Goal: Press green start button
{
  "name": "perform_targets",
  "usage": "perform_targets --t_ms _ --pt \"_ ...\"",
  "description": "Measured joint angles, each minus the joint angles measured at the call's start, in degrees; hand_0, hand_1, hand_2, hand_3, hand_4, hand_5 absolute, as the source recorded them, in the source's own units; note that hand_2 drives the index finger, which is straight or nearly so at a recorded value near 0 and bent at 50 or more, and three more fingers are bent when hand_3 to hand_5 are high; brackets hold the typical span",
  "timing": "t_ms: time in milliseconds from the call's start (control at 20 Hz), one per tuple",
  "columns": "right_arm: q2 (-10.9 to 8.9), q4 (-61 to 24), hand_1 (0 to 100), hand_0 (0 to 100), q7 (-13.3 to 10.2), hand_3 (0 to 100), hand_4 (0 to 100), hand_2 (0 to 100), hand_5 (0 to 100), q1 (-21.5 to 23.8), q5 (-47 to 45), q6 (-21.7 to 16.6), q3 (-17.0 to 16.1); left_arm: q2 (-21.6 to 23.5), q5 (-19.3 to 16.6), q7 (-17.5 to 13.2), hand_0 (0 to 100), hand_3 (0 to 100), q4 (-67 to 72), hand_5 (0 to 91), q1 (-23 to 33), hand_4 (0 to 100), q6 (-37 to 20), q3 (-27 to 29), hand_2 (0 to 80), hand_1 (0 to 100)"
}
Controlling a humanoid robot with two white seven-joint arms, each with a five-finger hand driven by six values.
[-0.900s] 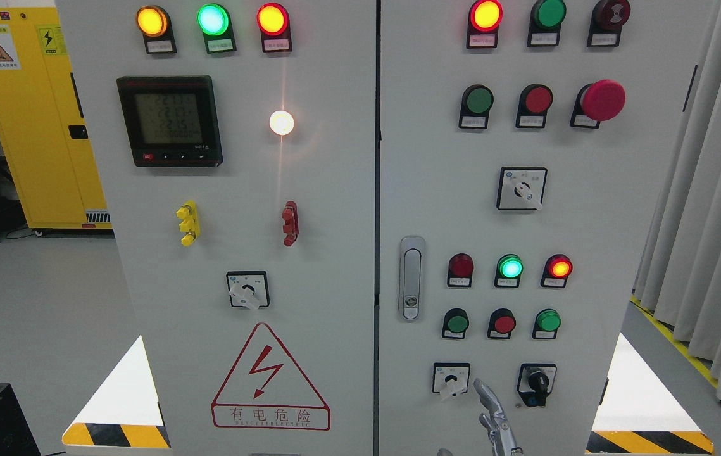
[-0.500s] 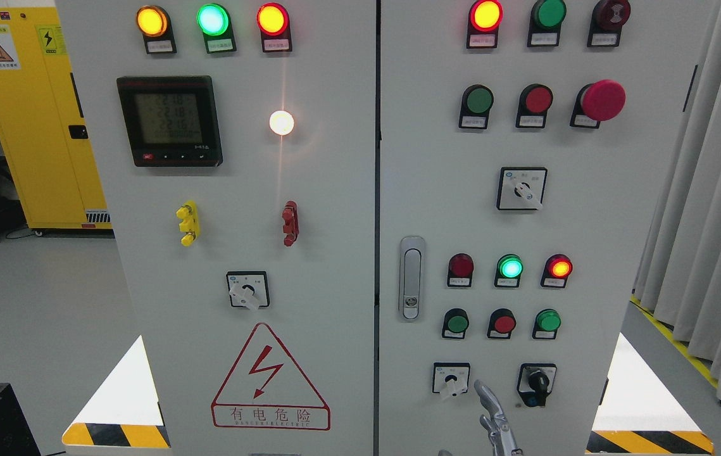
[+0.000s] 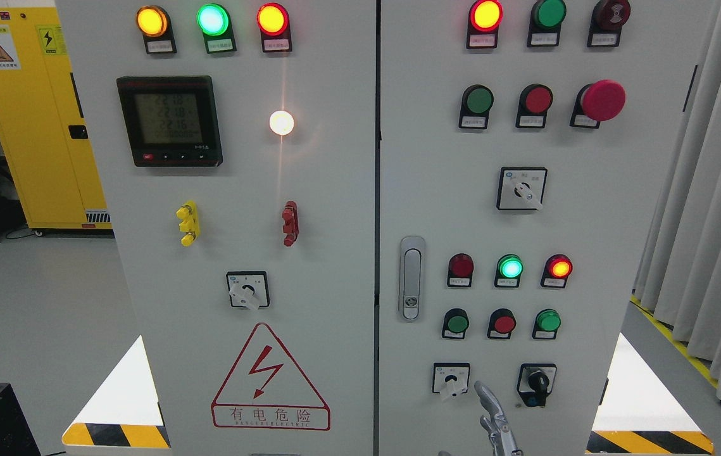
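At the bottom edge, a little right of the middle, the metal hand (image 3: 493, 415) of the robot rises in front of the right cabinet door (image 3: 588, 221); its arm enters from below on the right side of the picture, so it is judged to be the right hand, and the left hand is not visible. One slim finger (image 3: 485, 394) points up and slightly to the left, while the others are bunched lower down and grasp nothing (a pointing pose, as it seems). The fingertip stands between a white rotary switch (image 3: 451, 382) and a black selector knob (image 3: 537, 384), near both but touching neither. Above it comes a row of three push buttons, and the green start button (image 3: 457, 322), if it is the left one of this row, lies up and slightly left of the fingertip, well apart. Another green button (image 3: 548, 320) lies up and to the right, so the labels, too small to read, would decide. Further up there are three indicator lamps, the middle green lamp (image 3: 510, 268) being lit.
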Motion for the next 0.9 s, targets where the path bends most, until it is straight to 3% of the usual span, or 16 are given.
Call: perform_targets --t_ms 900 --pt "0.00 3.9 72 63 -0.1 0 1 0 0 1.0 -0.3 -1.2 0.3 0.0 0.0 0.0 12 0 0.0 0.0 0.0 0 0.0 0.0 0.0 56"
